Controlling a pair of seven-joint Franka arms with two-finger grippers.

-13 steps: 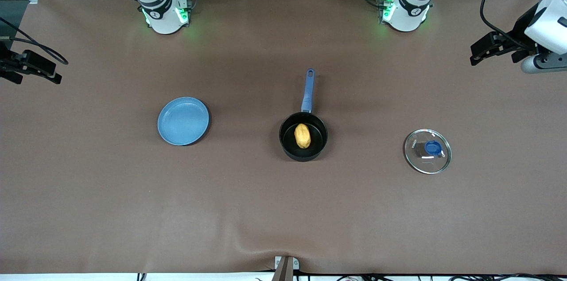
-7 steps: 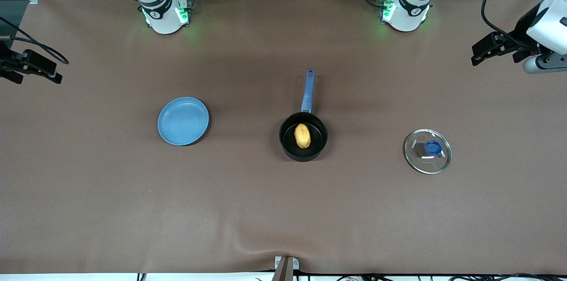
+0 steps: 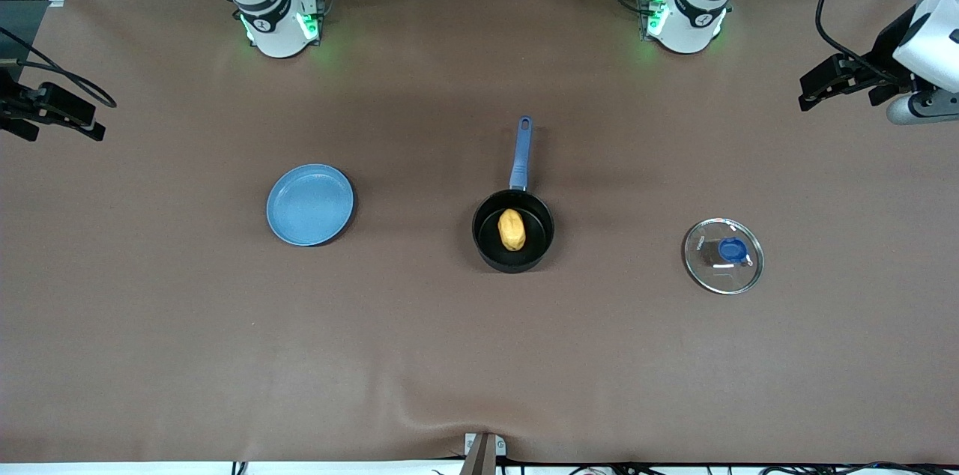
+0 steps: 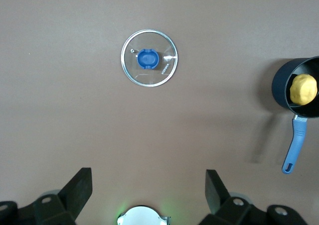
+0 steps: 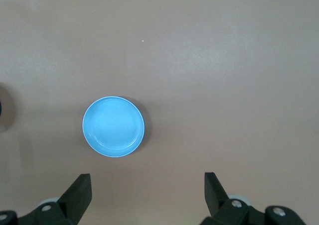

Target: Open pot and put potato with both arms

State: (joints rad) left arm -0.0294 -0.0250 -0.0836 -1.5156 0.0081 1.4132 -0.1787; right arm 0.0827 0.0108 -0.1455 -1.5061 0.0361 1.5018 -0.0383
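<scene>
Front view: the pot [image 3: 513, 231], a small black saucepan, sits mid-table with its long blue handle [image 3: 521, 153] aimed at the robots' bases, and the yellow-orange potato [image 3: 512, 229] lies inside it. The glass lid [image 3: 723, 255] with its blue knob rests flat toward the left arm's end, well apart from the pot; the blue plate [image 3: 310, 204] sits toward the right arm's end. Only the right gripper is cut off at the table's end here. The left wrist view shows the left gripper [image 4: 147, 190] spread wide, high over the lid, the pot clipped at the edge. The right wrist view shows the right gripper [image 5: 147, 192] spread too, over the plate.
</scene>
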